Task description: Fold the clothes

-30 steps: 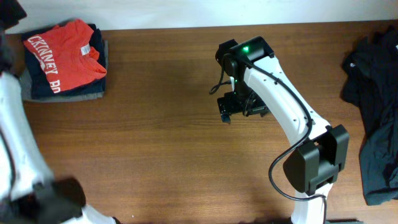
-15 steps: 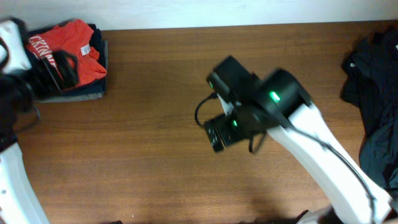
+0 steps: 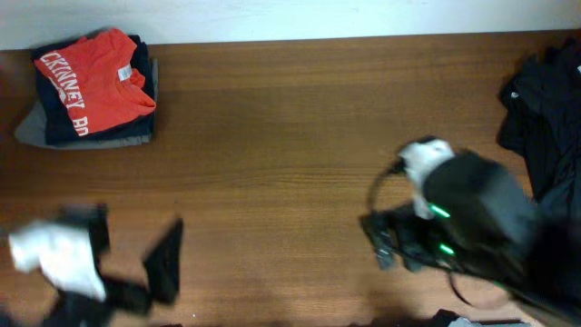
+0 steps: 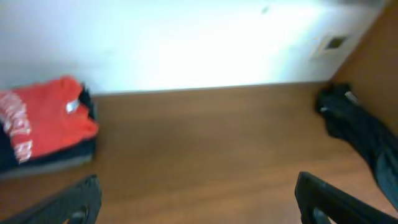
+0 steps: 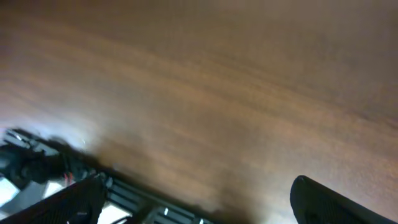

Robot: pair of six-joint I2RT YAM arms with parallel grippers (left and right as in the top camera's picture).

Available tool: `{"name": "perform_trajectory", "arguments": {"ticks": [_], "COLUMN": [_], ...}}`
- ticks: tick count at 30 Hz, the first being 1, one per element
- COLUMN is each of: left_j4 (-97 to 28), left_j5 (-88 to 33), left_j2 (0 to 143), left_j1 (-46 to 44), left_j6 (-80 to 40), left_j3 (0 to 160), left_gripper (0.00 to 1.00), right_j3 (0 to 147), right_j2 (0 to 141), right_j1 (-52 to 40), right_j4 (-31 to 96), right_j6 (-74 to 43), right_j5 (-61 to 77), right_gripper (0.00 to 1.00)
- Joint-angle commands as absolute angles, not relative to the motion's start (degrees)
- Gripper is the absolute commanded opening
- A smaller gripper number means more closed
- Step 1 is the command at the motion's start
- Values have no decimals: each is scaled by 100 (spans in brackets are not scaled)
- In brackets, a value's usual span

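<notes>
Brown wooden table [image 3: 272, 136] fills the overhead view. At its far left corner sits a folded stack [image 3: 64, 127]: an orange-red T-shirt [image 3: 95, 77] with white lettering on top, navy and grey layers beneath. Well apart from it, at the right edge, a dark heap of clothes [image 3: 545, 154] lies crumpled. The left gripper [image 4: 199, 208], blurred near the front left, has its fingers spread wide and grips nothing. The right gripper [image 5: 199, 208], high over bare wood at the front right, is likewise wide and empty.

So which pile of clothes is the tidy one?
The left stack with the orange-red T-shirt on top: folded flat. The dark heap on the right is crumpled.
</notes>
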State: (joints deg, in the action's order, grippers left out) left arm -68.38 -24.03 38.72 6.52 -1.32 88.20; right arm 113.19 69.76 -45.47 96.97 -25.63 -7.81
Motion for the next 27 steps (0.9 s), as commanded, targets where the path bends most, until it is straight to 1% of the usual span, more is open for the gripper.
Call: {"name": "perform_trajectory", "arguments": {"ticks": [1, 5, 8, 11, 16, 19, 24, 27], "left_j4": [-6497, -5625, -5170, -4751, -3970, -3745, -3682, -3686], "left_j5": [-2978, -3704, -3734, -3820, -4139, -4132, -3822, -3605], "left_j2": [3203, 2408, 2169, 2167, 2167, 2167, 2167, 2167], "left_j1": [626, 626, 626, 626, 626, 626, 626, 626], "left_j6": [-215, -222, -327, -714, -858, -943, -941, -941], "left_j3": [7758, 6549, 5885, 5299, 4276, 3763, 3450, 3409], "left_gripper": [99, 99, 99, 99, 99, 99, 99, 99], "right_j3": [11096, 10313, 9566, 8737, 7262, 6528, 6224, 6224], "right_j2": [6368, 5437, 4766, 4115, 3227, 2908, 2906, 2958], "right_j1": [-4591, -4591, -4591, -4591, -4591, -4591, -4591, -4591], "right_j4": [9734, 9725, 9509, 8853, 7607, 7046, 6525, 6490], "right_j6": [-2943, -3616, -3977, -3970, -3968, -3970, -3970, -3970], "right_j5": [-1269, -2102, -2521, -2534, -2853, -3138, -3361, -3671], "right_gripper": [99, 99, 99, 99, 99, 99, 99, 99]}}
